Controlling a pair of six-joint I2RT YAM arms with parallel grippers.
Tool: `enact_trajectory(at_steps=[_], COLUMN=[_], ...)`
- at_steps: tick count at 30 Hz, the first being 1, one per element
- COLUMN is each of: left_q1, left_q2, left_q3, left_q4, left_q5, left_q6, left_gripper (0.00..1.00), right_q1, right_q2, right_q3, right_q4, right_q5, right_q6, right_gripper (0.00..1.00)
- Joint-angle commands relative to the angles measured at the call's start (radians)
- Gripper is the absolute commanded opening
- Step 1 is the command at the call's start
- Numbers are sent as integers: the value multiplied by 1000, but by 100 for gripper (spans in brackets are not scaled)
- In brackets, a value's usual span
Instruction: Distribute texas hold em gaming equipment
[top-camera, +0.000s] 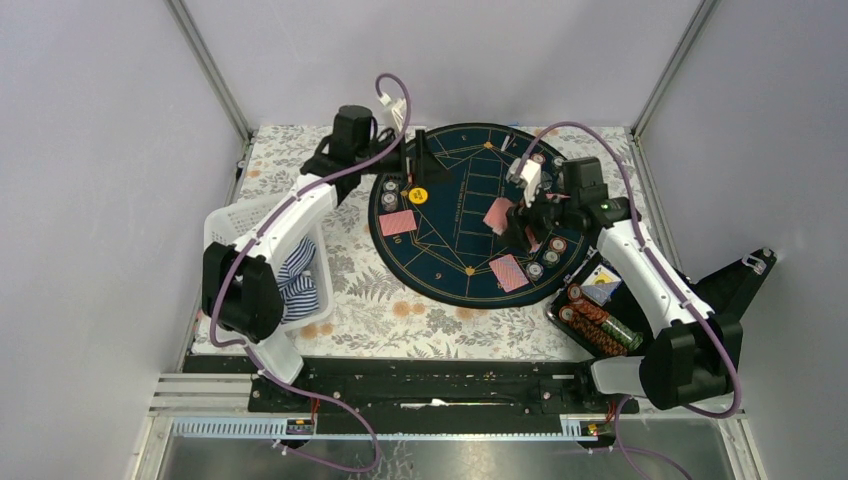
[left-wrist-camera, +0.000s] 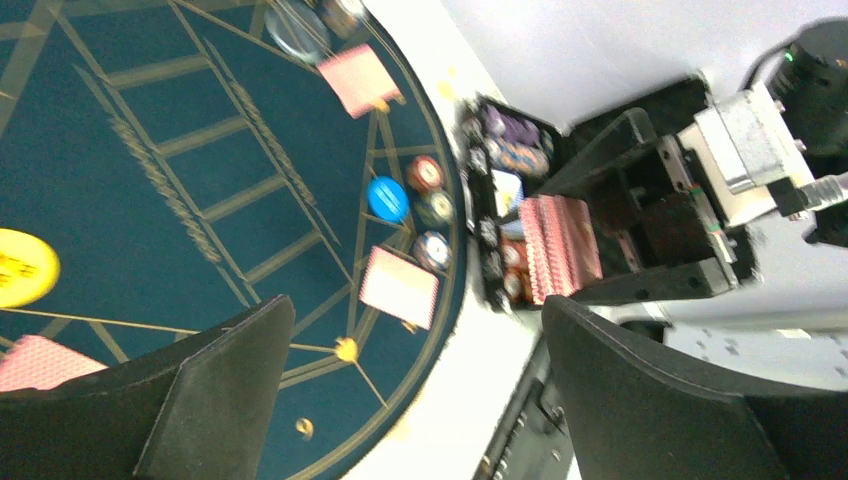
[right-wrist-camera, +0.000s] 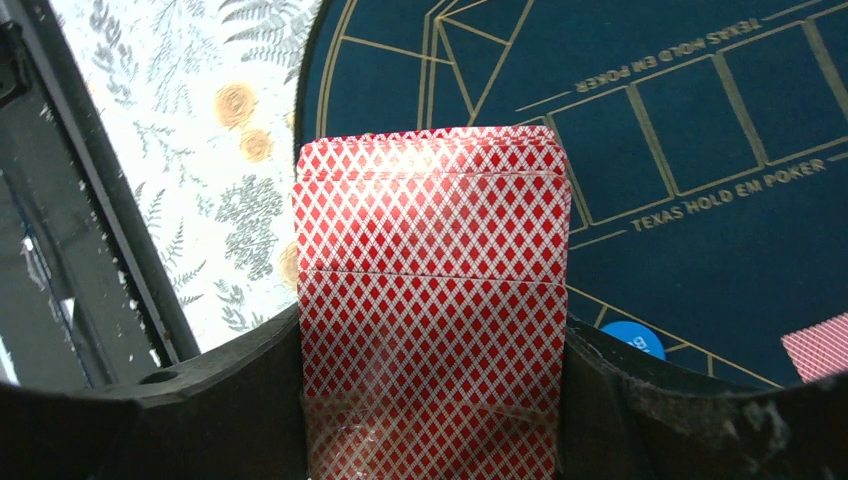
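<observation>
Overhead plus close wrist views (shared mat (top-camera: 450, 250))

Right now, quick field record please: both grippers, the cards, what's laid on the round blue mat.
left gripper: open, empty, above the round dark blue mat with gold lines, near the flat yellow disc
right gripper: shut on the deck of red-backed playing cards, over the mat's right side
dealt cards: red backs up, three spots on the mat
poker chip stacks: small round stacks along the mat's edge
flat blue disc: on the mat, beside the right-edge chip stacks
</observation>
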Motion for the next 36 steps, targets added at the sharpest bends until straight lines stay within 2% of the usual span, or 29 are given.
enact_trajectory(at_steps=[1, 5, 11, 15, 19, 26, 29, 36], left_q1=[-48, -91, -139, -168, -176, -179, -180, -161], left_q2=[-19, 10, 35, 62, 88, 100, 104, 83], left_q3=[-89, -137, -186, -190, -190, -169, -175, -200], left_q4=[83, 139, 257, 260, 247, 167, 146, 162], left_q5=[161, 211, 253, 246, 225, 179, 152, 155], left_q6=[-80, -149, -233, -250, -253, -193, -178, -194], left_gripper=[99, 98, 89, 81, 69, 57, 49, 42], right_q1=[54, 86, 139, 158, 166, 170, 170, 170], right_q2=[-12, -7, -2, 2, -6, -15, -11, -24], right_q3=[-3, -12, -26, -31, -26, -28, -29, -38], right_q4=[-3, -8, -10, -2, 1, 4, 5, 4], right_q5=[-29, -16, 33, 48, 58, 62, 63, 84], right_q6=[-59, -72, -88, -87, -86, -83, -84, -93], right_gripper=[0, 0, 0, 0, 0, 0, 0, 0])
